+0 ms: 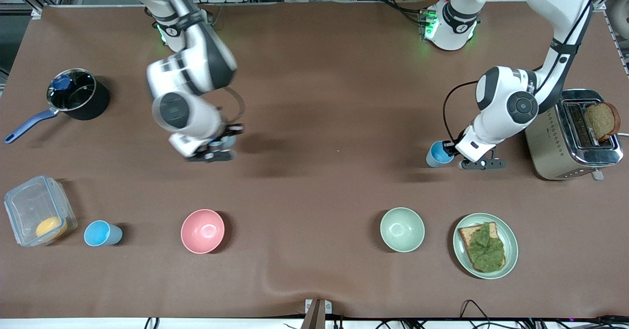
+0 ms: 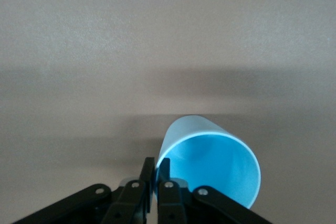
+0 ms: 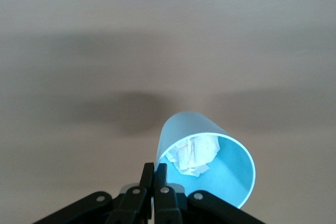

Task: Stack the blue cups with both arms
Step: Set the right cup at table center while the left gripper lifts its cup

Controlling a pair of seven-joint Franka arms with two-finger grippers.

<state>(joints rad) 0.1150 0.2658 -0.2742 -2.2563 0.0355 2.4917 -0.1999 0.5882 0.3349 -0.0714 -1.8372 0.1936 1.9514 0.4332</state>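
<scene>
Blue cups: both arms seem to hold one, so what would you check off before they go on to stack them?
1. Left gripper has its fingers pinched on the rim of a blue cup: ok.
2. Right gripper pinched on its cup: ok.
3. Left arm's cup empty: ok.
4. Right arm's cup empty: not ok, crumpled white paper inside.
5. Third blue cup standing beside the plastic container: ok.

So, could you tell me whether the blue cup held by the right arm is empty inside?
No, the right wrist view shows a crumpled white wad lying inside the blue cup that the right end effector grips by the rim.
</scene>
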